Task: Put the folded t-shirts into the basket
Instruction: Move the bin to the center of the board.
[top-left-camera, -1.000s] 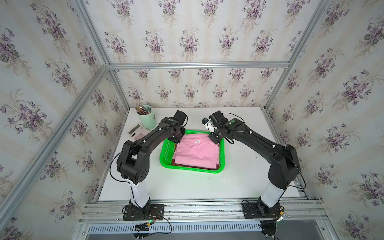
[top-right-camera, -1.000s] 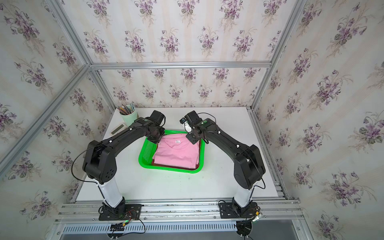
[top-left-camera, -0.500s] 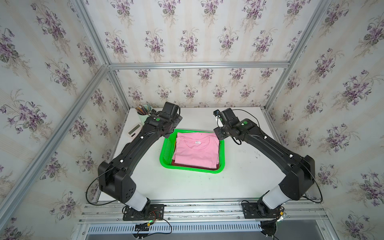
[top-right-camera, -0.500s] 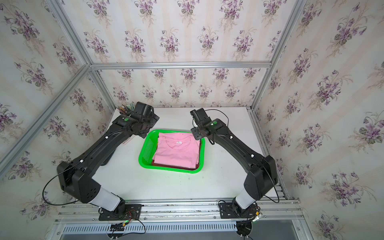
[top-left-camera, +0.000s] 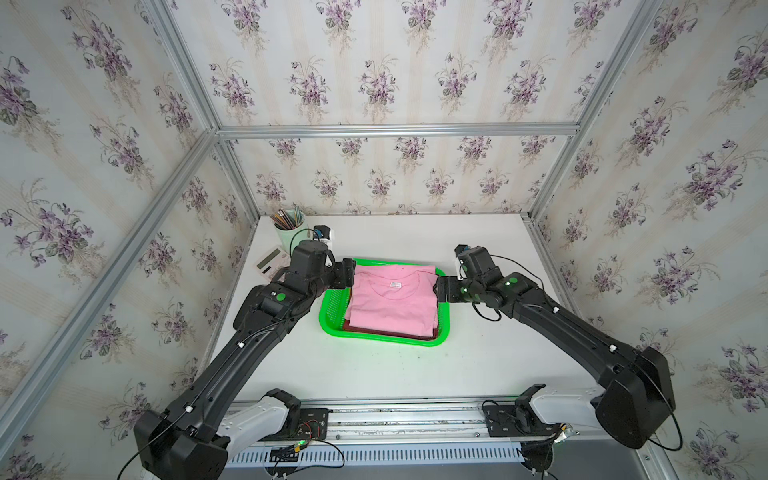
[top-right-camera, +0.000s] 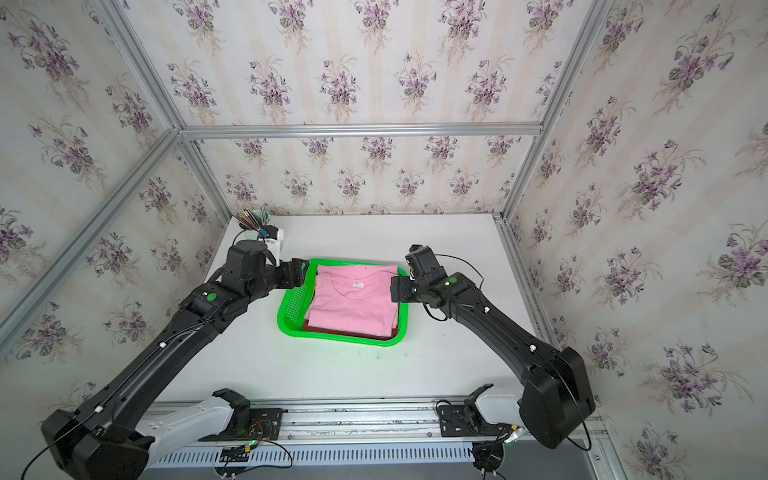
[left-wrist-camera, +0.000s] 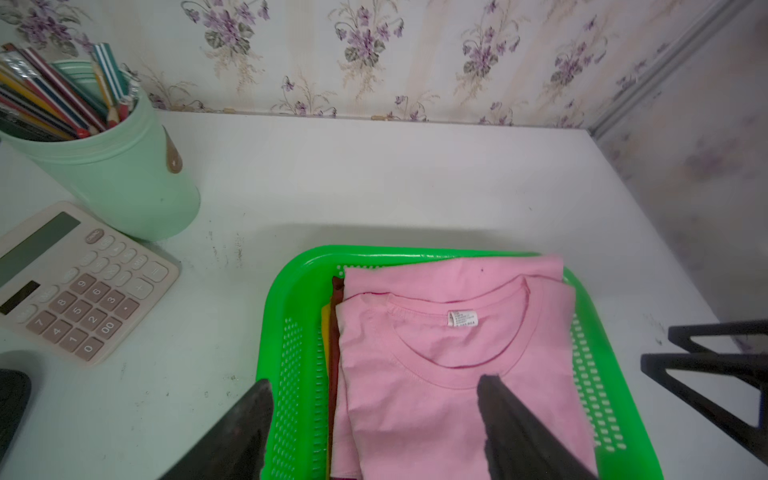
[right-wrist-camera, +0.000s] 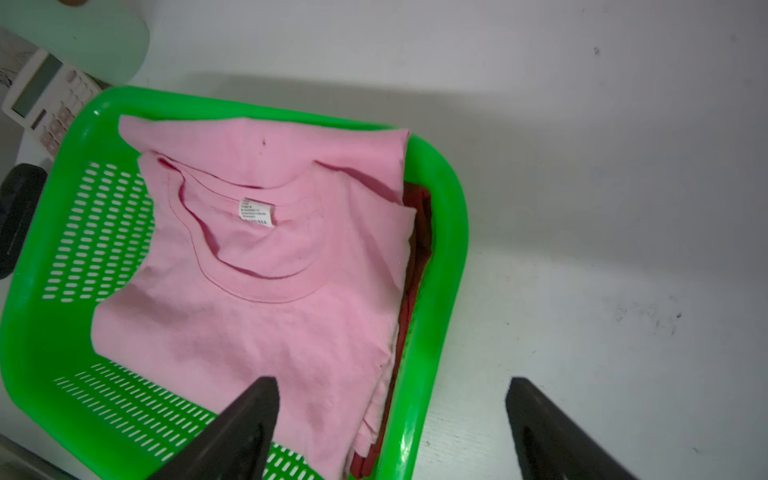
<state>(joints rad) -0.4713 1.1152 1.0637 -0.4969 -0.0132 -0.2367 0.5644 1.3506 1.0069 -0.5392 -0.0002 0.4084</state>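
As the folded t-shirts (top-left-camera: 392, 299) lay stacked in the basket (top-left-camera: 331, 309), I judged my left claw (top-left-camera: 349, 272) at its nine o'clock and right claw (top-left-camera: 440, 289) at three, both open and empty, should rise straight, snagging nothing.

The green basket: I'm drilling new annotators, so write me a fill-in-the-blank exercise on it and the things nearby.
The top t-shirt in the basket is ____.
The second t-shirt, directly beneath, is ____.
The mint cup holds coloured ____.
The left gripper and right gripper both stand ____, holding nothing.
Missing words: pink; dark red; pencils; open.
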